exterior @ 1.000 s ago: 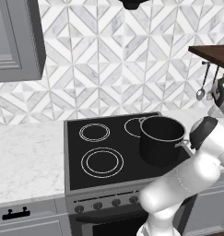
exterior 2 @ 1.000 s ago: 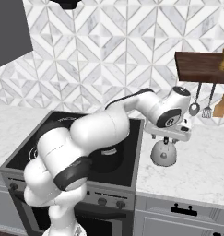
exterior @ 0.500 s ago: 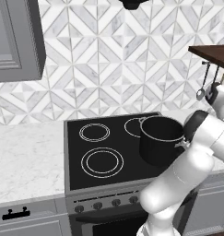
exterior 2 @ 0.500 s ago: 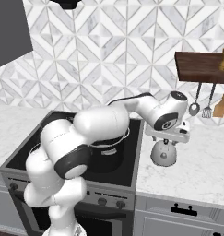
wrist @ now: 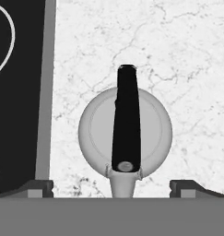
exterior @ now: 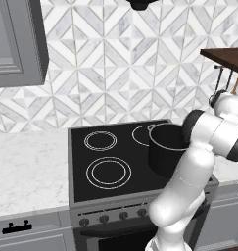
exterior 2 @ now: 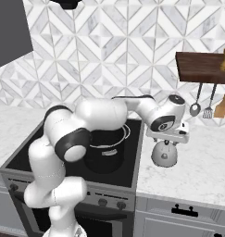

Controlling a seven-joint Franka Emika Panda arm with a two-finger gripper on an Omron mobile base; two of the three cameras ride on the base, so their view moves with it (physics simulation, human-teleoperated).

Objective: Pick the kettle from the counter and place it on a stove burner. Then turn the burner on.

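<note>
On the counter (wrist: 187,69), the kettle (wrist: 97,133) sits untouched between wide-spread fingers (wrist: 37,186).

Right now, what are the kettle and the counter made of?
The kettle looks like smooth, dull grey metal, evenly shaded without bright reflections; its handle is matt black, maybe plastic. The counter looks like polished white stone, probably marble, judging by its thin grey veins.

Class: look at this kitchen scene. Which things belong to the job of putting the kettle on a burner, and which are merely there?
Belong to the job:
kettle
counter
stove burner
gripper, open above the kettle

Merely there:
black pot
hanging utensils
wooden shelf
</note>
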